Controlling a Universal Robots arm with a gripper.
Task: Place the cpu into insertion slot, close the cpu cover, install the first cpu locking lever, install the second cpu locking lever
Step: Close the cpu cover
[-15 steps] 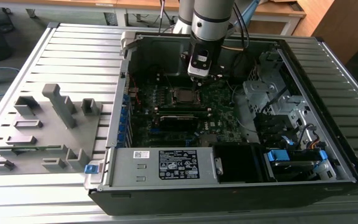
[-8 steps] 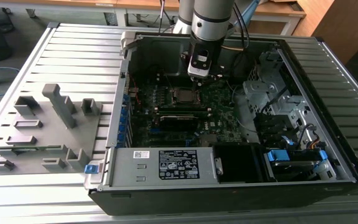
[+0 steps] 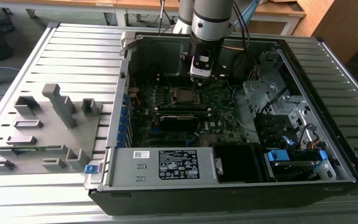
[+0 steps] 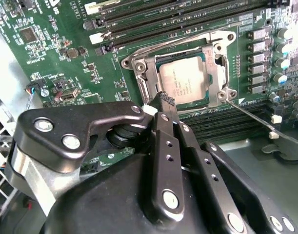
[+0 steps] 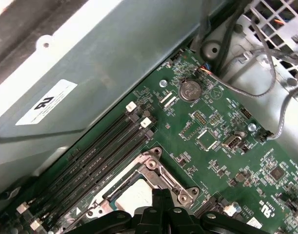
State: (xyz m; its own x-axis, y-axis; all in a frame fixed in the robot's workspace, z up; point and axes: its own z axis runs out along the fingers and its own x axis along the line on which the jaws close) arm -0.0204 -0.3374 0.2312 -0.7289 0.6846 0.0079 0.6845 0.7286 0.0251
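– Tool first: how do its fingers stand?
– Pressed together, with nothing pinched between them, going by the second wrist view. It hangs inside the open computer case, low over the motherboard.
– And the cpu?
– Seated in the insertion slot, just beyond the tool's tip. The cpu cover lies flat over it, and the silver top shows through the window.
– Levers?
– One locking lever juts out from a corner of the socket. Its long axis slants away over the board, off to one side of the tip. The other lever runs along the socket's edge farthest from the tool. Whether it is hooked, I cannot tell.
– Which is nearest the tip?
– The socket's near corner, I'd judge; it is almost touching.
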